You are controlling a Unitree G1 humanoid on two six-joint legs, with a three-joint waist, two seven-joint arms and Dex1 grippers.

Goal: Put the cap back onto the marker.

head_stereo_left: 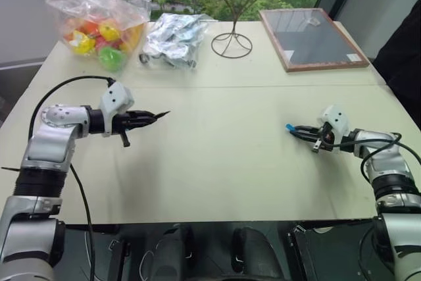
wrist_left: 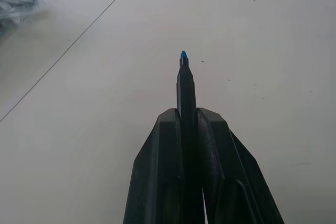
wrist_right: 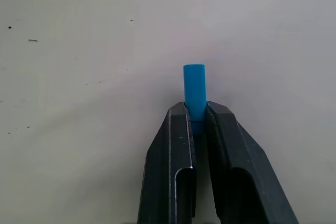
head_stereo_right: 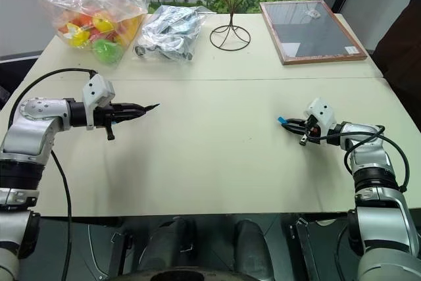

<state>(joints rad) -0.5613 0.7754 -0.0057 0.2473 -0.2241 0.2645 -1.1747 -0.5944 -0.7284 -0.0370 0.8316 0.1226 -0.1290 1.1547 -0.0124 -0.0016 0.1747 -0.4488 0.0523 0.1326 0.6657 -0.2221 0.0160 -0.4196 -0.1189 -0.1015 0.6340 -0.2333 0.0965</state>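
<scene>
My left gripper point(head_stereo_left: 150, 119) hangs above the left side of the table, shut on the black marker point(wrist_left: 186, 95). The marker's bare blue tip point(wrist_left: 183, 55) sticks out past the fingers and points toward the table's middle. Low over the table's right side, my right gripper point(head_stereo_left: 297, 131) is shut on the light blue cap point(wrist_right: 194, 91), which juts out beyond its fingertips toward the left gripper. A wide stretch of bare table separates marker and cap.
At the table's far edge lie a clear bag of coloured toys point(head_stereo_left: 99, 21), a silvery crinkled bag point(head_stereo_left: 174, 39), a wire stand point(head_stereo_left: 232, 37) and a wood-framed panel point(head_stereo_left: 310, 37). The beige table point(head_stereo_left: 223, 156) lies bare between the arms.
</scene>
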